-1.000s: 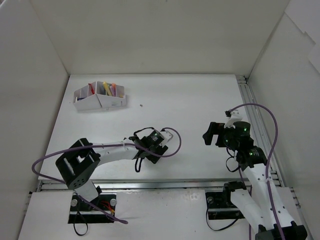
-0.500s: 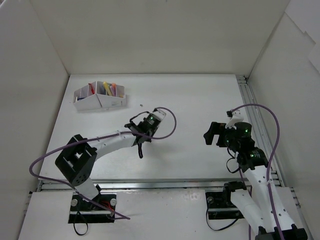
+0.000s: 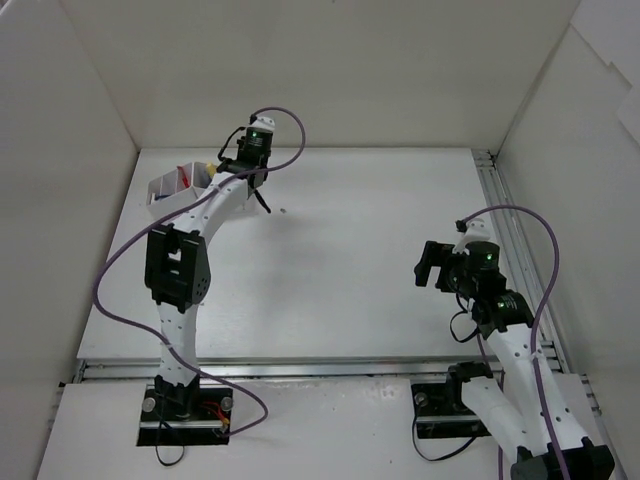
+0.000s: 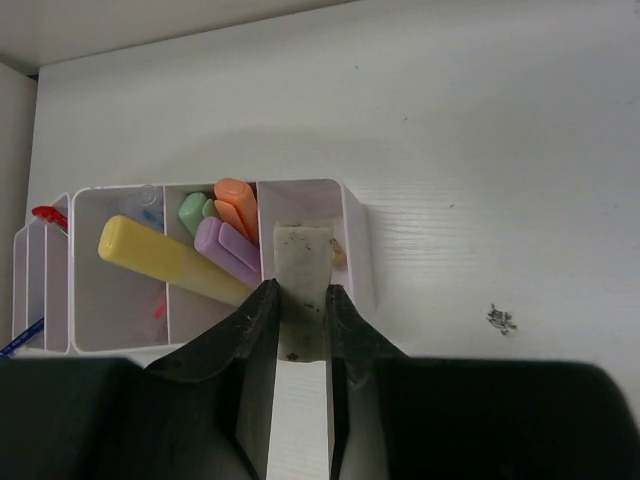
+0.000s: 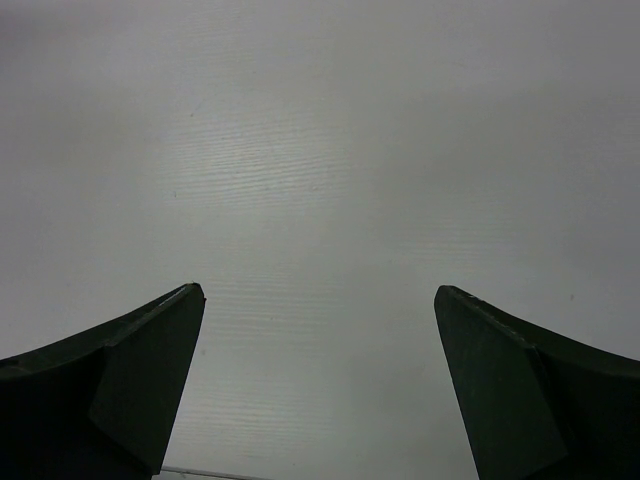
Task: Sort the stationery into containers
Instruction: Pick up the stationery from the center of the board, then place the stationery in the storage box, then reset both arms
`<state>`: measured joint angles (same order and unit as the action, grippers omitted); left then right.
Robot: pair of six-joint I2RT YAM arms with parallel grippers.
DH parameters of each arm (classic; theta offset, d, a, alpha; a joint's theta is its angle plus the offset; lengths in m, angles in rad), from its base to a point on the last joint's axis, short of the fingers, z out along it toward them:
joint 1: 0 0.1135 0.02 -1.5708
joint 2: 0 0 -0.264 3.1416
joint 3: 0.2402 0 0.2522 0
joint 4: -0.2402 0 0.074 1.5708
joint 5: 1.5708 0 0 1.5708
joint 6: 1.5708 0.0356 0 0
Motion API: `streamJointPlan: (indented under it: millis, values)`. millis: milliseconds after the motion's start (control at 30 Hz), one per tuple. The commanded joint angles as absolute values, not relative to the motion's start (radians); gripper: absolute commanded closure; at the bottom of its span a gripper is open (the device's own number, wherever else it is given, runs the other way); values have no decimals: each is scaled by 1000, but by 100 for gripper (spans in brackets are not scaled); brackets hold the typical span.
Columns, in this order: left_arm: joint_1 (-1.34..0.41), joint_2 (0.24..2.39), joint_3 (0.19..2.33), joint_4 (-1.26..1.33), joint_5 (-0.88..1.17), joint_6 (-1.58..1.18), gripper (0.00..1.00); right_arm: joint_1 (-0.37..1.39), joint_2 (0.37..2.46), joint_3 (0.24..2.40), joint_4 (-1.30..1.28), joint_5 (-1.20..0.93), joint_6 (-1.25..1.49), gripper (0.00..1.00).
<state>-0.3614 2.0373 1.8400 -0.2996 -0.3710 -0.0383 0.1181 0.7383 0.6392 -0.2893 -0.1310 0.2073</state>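
As the left hand pinches one eraser, one organizer holds markers.

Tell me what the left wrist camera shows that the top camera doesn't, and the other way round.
Left wrist only: the left pincer shut on a pale block at the organizer's end compartment, plus purple, green and orange markers. Top only: the right pincer, open above bare table, and both arms' purple cables. Both: the organizer, the yellow marker, and a dark speck on the table.
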Motion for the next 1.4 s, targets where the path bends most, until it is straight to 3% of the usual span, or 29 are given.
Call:
streamJointPlan:
  millis: [0, 167, 633, 933, 967, 1033, 1233, 1333, 1367]
  values:
    - [-319, 2095, 1951, -341, -400, -21, 100, 112, 770, 663, -250, -63, 204, 2]
    - [-275, 2186, 2042, -365, -357, -37, 100, 109, 796, 669, -255, -45, 199, 2]
    - [-255, 2207, 2014, -345, -298, -113, 99, 109, 815, 672, -256, -35, 199, 2]
    - [-255, 2128, 1964, -339, -281, -117, 66, 109, 816, 678, -258, -44, 198, 2]
    - [-255, 2111, 1956, -336, -264, -114, 55, 110, 818, 680, -258, -58, 198, 2]
    - [-255, 2051, 1928, -333, -253, -118, 49, 107, 812, 683, -259, -64, 199, 2]
    - [-265, 1815, 1754, -316, -170, -106, 50, 104, 778, 680, -261, -20, 210, 2]
    - [-307, 1631, 1582, -339, -207, -161, 29, 104, 756, 669, -261, -11, 230, 2]
    - [-316, 1579, 1521, -336, -219, -213, 10, 109, 746, 666, -261, -5, 235, 2]
